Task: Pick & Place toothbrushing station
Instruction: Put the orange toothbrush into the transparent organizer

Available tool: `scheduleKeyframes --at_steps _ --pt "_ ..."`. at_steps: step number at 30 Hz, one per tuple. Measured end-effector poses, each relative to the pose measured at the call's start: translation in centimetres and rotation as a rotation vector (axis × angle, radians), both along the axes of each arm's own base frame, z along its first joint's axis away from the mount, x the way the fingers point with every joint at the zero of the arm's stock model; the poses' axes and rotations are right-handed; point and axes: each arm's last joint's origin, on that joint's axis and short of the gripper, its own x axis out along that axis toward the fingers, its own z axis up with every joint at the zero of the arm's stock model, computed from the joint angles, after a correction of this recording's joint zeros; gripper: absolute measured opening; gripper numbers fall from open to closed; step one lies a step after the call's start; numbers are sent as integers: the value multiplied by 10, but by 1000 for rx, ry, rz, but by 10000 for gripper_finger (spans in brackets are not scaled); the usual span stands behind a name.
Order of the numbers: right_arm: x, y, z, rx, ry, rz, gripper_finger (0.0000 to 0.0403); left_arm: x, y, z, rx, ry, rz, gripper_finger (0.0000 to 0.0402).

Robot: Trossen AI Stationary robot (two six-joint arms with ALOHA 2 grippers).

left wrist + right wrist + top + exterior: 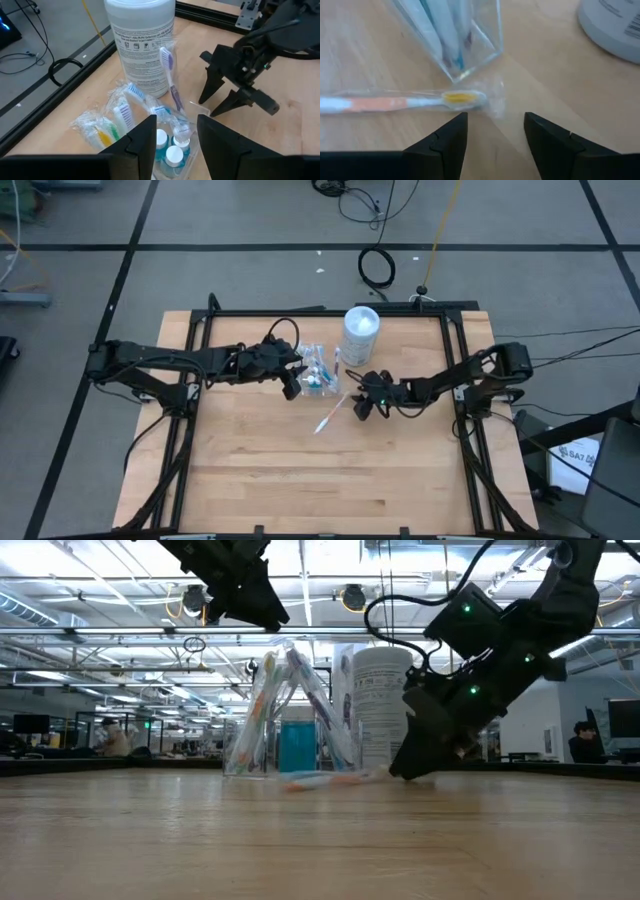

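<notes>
The table [300, 480] carries everything near its far middle, and most of its wood is bare. Largest of the things on it is the tall white canister [360, 335], which stands upright at the far edge and is no part of the set.

Just beside the canister stands the clear cup [285, 710]. It already holds a good share of the set: several wrapped toothbrushes [122, 107] lean out of it in their plastic sleeves, and the small blue tubes [167, 147] with white caps sit in its bottom. By this the job looks well along rather than just begun.

The left claw [292, 385] hovers above the cup, its fingers [145, 145] spread and holding nothing. It looks to be waiting or finished with a drop there.

The right claw [362, 408] is low at the table on the other side of the cup, tips close to the wood. Its fingers [445, 142] are spread too, and empty, facing the one piece left out.

That piece is a single orange toothbrush [395, 102] in a clear wrapper, lying flat on the table just in front of the cup, its yellow bristle end nearest the right claw. As far as can be seen, lifting this brush and setting it in the cup is the remaining work.
</notes>
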Motion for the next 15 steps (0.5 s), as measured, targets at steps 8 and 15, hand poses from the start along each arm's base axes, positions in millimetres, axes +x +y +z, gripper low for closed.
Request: scheduleKeyframes --at_steps 8,15 --pt "5 -4 0 13 -36 71 166 0 0 0 1 1 -1 145" --pt "5 -6 0 -2 -38 85 124 0 0 0 5 2 -3 145"
